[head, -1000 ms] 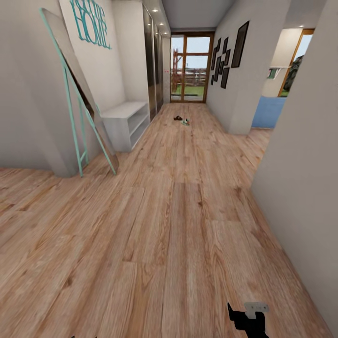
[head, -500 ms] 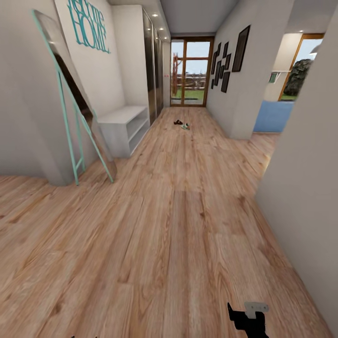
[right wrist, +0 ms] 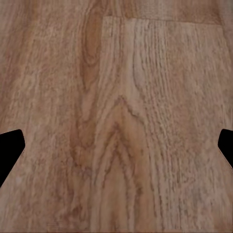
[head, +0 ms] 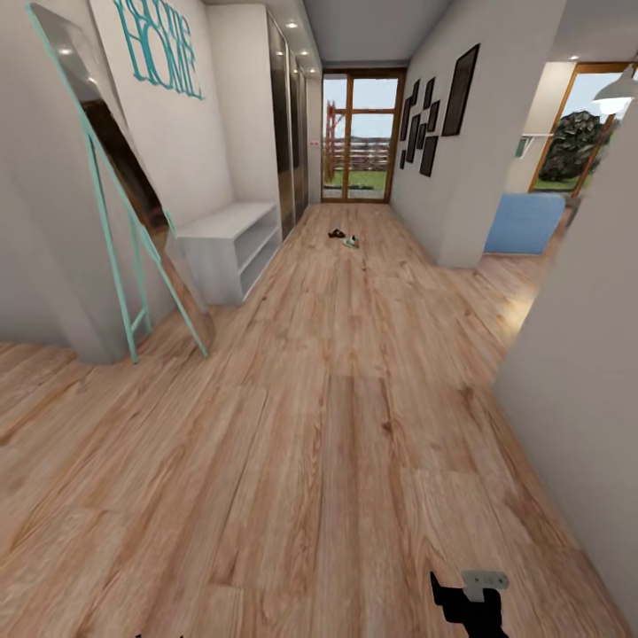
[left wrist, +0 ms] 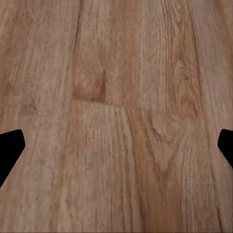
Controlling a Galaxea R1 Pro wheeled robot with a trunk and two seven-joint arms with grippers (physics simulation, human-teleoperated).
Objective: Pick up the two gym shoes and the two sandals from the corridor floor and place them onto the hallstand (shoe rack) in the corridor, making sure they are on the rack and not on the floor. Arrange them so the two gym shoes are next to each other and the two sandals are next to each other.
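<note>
1. Wood-plank floor (head: pixel 337 425) runs down a long corridor to a glazed door (head: pixel 359 133) at the far end, with a leaning mirror (head: pixel 115 204) and a white bench (head: pixel 226 239) along the left wall.
2. Compared with a second ago, the mirror and bench sit further left and lower in the head view and more of the right-hand room shows. The whole picture has shifted, so the camera has moved, probably the robot rolling forward; the things themselves lie as they did.
3. That means the job is at the approach stage: nothing is picked up yet, and plenty of floor remains to cross.
4. Far down the corridor, well apart from the robot, lie the shoes: a dark brown sandal (head: pixel 337 234) and just right of it a pale sneaker (head: pixel 352 241) with a hint of green. They are too small to see how they lie.
5. The left gripper (left wrist: pixel 116 145) and right gripper (right wrist: pixel 116 145) each hang over bare floor, fingertips spread wide at the frame edges, holding nothing.
</note>
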